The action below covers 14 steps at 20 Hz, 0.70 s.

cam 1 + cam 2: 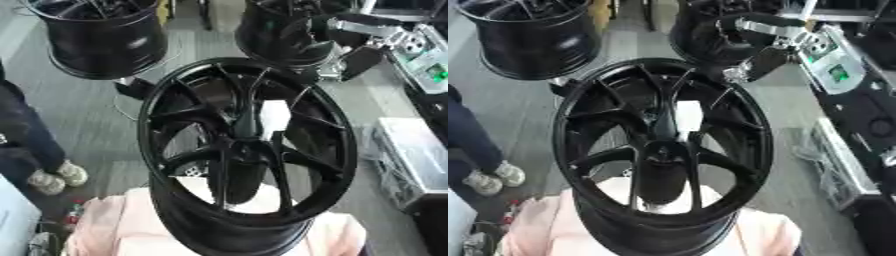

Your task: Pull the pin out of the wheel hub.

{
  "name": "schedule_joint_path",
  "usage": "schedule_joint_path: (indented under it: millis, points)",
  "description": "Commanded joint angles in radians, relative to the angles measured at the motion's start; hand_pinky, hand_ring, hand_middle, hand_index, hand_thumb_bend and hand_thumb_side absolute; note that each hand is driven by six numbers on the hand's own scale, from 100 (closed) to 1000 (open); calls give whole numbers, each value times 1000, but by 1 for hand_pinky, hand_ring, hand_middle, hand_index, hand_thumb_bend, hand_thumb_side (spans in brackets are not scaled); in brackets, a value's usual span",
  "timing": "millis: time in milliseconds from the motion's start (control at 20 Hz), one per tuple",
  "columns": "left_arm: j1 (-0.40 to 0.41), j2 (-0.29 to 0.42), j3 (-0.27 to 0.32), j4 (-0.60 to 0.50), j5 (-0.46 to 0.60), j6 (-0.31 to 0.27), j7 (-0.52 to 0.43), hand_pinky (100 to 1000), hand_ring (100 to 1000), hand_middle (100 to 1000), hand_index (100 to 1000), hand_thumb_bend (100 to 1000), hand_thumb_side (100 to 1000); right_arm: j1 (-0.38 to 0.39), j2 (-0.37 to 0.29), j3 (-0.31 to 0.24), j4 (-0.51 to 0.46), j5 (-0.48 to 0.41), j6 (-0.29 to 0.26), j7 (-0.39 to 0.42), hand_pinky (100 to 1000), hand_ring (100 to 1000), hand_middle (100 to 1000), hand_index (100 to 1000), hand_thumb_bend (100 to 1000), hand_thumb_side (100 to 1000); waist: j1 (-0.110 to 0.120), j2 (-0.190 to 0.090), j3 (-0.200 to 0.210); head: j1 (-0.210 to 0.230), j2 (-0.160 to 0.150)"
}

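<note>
The big black wheel hub (249,150) stands in the middle. The right hand (761,62) is near its top rim; I cannot tell how open it is.

1. wheel hub (249,150): glossy black alloy rim with thin paired spokes meeting at a dark centre boss; face turned up toward the camera and tilted, filling the middle of both views.
2. seating: its lower barrel rests on a pale pink surface (105,225) at the near edge.
3. pin: cannot be made out in either view.
</note>
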State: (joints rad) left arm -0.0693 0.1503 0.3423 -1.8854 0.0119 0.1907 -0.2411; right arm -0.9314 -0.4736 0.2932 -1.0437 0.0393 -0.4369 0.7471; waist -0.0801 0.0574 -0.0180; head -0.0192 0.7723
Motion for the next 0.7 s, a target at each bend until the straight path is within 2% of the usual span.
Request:
schedule_joint_path:
  millis: [50,700]
  points:
    - [-5,19,-2,-12,-3,0,-5,705,611,619,722,209,772,-26,-7,3,8,4,-130,143,797,833,864,926,397,396,3,-9,1,-2,-2]
    - [-6,20,-3,-12,-4,0,-9,706,612,620,722,204,775,-4,-15,59,-10,1,-149,160,795,824,853,927,406,406,3,-7,0,0,-2]
